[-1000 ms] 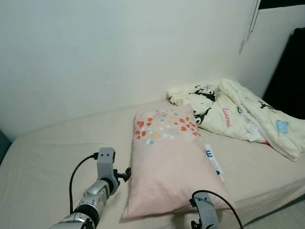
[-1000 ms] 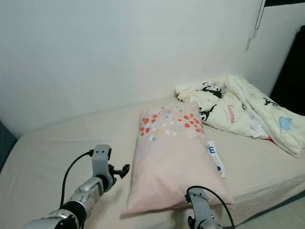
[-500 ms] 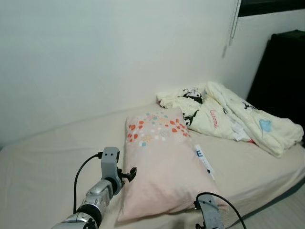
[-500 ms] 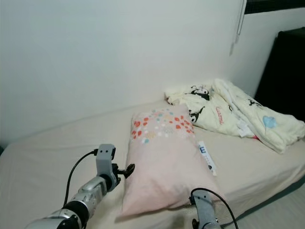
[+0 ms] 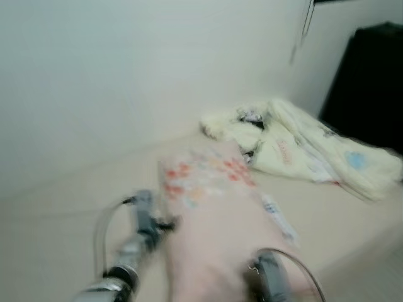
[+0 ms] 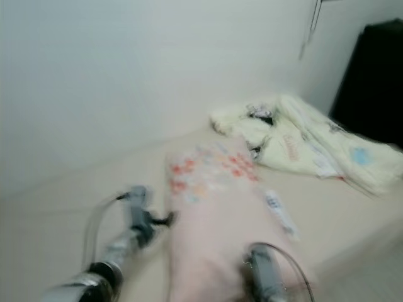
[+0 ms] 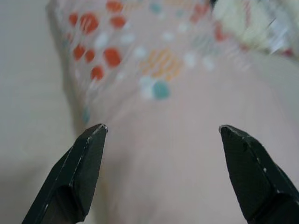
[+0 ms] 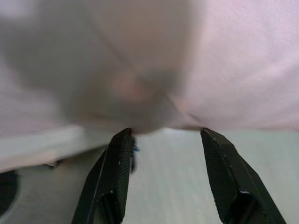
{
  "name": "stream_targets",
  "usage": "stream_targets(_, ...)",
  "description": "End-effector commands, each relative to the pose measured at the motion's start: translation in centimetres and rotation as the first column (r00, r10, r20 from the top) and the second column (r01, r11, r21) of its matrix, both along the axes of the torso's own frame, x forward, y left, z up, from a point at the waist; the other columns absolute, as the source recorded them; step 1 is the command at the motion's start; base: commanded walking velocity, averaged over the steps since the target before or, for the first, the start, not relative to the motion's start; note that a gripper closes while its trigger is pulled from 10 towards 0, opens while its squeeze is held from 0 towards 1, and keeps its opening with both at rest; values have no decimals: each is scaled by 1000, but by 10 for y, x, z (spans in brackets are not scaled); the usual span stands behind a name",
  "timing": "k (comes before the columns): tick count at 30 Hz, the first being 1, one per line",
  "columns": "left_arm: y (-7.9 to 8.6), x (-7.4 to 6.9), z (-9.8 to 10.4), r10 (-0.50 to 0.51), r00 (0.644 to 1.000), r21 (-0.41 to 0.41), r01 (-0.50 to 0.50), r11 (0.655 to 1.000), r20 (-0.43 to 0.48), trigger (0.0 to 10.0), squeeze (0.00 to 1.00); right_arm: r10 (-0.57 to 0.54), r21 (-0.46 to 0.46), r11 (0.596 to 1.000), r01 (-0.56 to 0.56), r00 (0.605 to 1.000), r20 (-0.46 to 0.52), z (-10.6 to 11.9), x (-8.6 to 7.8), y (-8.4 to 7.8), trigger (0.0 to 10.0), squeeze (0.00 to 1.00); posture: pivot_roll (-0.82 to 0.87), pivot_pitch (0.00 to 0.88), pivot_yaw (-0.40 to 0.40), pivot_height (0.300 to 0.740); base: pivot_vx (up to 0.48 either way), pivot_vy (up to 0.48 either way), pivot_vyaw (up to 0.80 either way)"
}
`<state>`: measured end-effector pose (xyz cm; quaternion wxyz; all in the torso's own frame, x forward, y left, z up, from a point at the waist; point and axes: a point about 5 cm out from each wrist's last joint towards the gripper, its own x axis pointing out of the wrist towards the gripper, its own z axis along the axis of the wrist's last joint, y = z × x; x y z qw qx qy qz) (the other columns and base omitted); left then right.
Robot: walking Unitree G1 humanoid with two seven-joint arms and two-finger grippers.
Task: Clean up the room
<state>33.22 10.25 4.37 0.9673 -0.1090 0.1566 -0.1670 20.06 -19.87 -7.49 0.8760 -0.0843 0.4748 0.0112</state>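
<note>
Pink pillow [image 5: 217,226] btwn open L hand [image 7: 161,135] & R hand [image 8: 163,135].

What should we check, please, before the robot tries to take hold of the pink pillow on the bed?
1. Left gripper open: ok, fingers spread wide, nothing between them.
2. Left gripper aimed at the pillow: ok, the pillow lies ahead of it.
3. Right gripper open: ok, fingers apart at the pillow's near edge.
4. Head views sharp: not ok, blurred.
5. Contact with the pillow: cannot tell.
6. Blanket apart from the pillow: cannot tell through the blur.
</note>
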Motion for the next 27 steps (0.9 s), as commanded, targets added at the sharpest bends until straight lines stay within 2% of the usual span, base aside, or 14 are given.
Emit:
stream_targets(1,10,-9,-13,33,998,-14,-33,999,-55,10000,0,4,12,1000,-4,1000,1,0,1,6,10000,0,-82,0,45,740,0,0,0)
stream_targets(4,6,-2,-4,18,999,-53,-19,998,-26,10000,0,-4,8,1000,4,1000,-7,-2,-1,5,10000,0,-82,0,47,740,0,0,0)
stream_targets(8,2,1,2,-1,1000,-63,0,998,-13,10000,0,-6,7,1000,6,1000,-12,-3,-4,5,10000,0,-84,0,50,740,0,0,0)
stream_targets(16,-13,6,10,-100,995,-30,99,995,-3,10000,0,-39,10,999,39,999,-19,-5,-8,6,10000,0,-88,0,59,740,0,0,0)
stream_targets(20,-22,12,20,-143,990,-49,143,989,5,10000,0,-56,-1,998,56,997,-50,-9,-15,4,10000,0,-96,0,71,740,0,0,-672)
stream_targets(25,-26,14,22,-146,989,-51,146,988,2,10000,0,-56,-6,998,56,997,-56,-10,-18,4,10000,0,-100,0,75,740,0,0,-722)
stream_targets(27,-29,14,22,-144,990,-13,144,990,-10,10000,0,-70,2,998,70,996,-53,-11,-21,5,10000,0,-108,0,79,740,0,0,-613)
